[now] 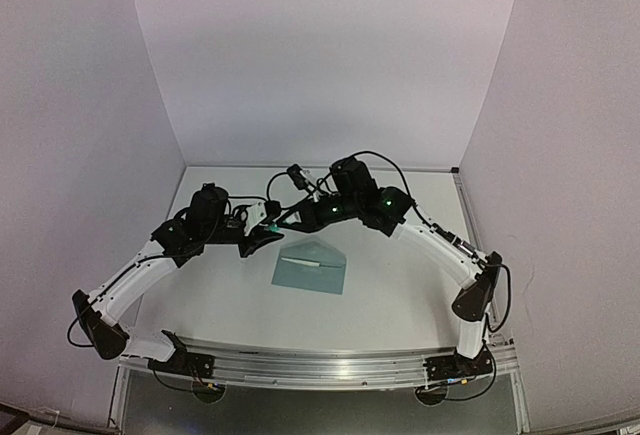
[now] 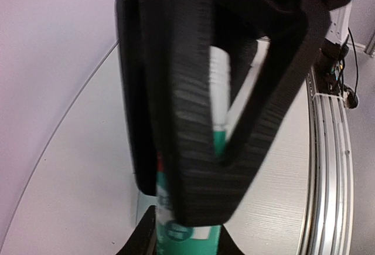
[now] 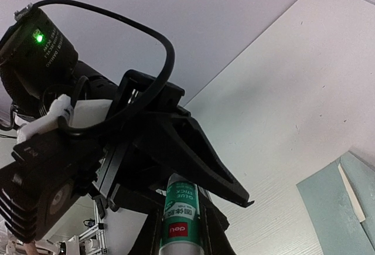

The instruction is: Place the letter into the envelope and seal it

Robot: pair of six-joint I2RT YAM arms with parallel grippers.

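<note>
The teal envelope (image 1: 312,275) lies flat on the white table with its triangular flap open towards the back; its corner also shows in the right wrist view (image 3: 334,208). A thin pale strip (image 1: 300,263) lies along its mouth, and the letter is otherwise hidden. Above the table behind the envelope, both grippers meet on a green and white glue stick (image 3: 181,208). My right gripper (image 3: 180,240) is shut on its lower end. My left gripper (image 2: 186,240) has its fingers pressed against the green tube (image 2: 220,76) from both sides. From above, the left gripper (image 1: 262,235) and right gripper (image 1: 287,217) almost touch.
White walls enclose the table at the back, left and right. An aluminium rail (image 1: 320,365) runs along the near edge between the arm bases, and shows again (image 2: 328,167) in the left wrist view. Cables loop over both wrists.
</note>
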